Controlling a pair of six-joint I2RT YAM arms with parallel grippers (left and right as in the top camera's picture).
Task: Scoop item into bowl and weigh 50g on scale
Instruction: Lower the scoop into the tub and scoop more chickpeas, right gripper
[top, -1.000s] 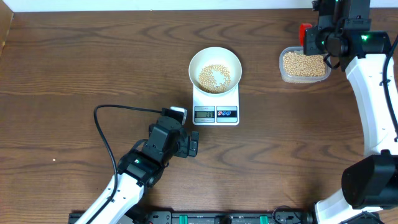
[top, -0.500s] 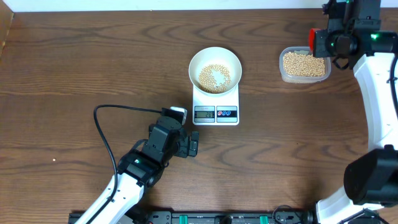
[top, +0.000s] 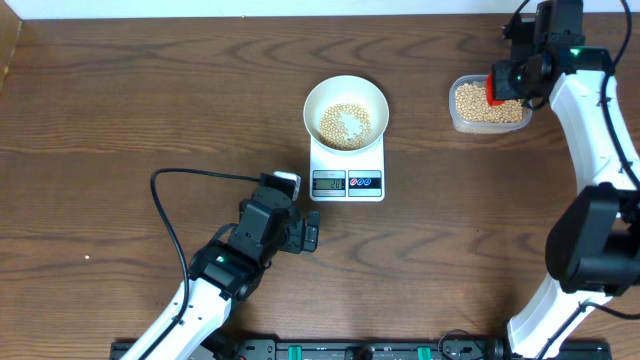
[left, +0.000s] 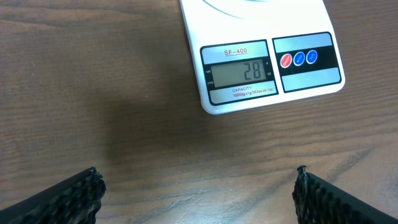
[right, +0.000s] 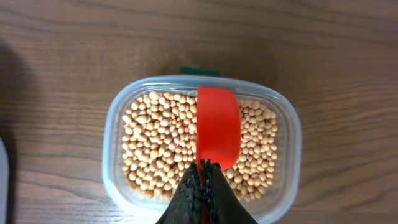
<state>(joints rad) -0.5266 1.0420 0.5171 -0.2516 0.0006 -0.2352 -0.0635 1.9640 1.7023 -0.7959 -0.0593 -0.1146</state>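
Right gripper (right: 203, 171) clenched the red scoop (right: 217, 134). In the wrist view it ran 12-to-6, cup toward 12, over beans (right: 155, 146). Left gripper (left: 198, 183) gaped.

Scale (left: 258, 59): label "SF-400"; display (left: 241, 73) reads "28"; fine print below illegible.

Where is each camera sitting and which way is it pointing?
Overhead: above the table, looking down on bowl, scale, tub, left arm, right arm.
Left wrist: on the left arm, tilted down toward the scale's display; open left gripper, fingertips at bottom corners.
Right wrist: on the right arm, looking down into the tub of beans; right gripper, shut on the red scoop, at bottom.
Shared: overhead and left wrist, the scale; overhead and right wrist, the tub and scoop.
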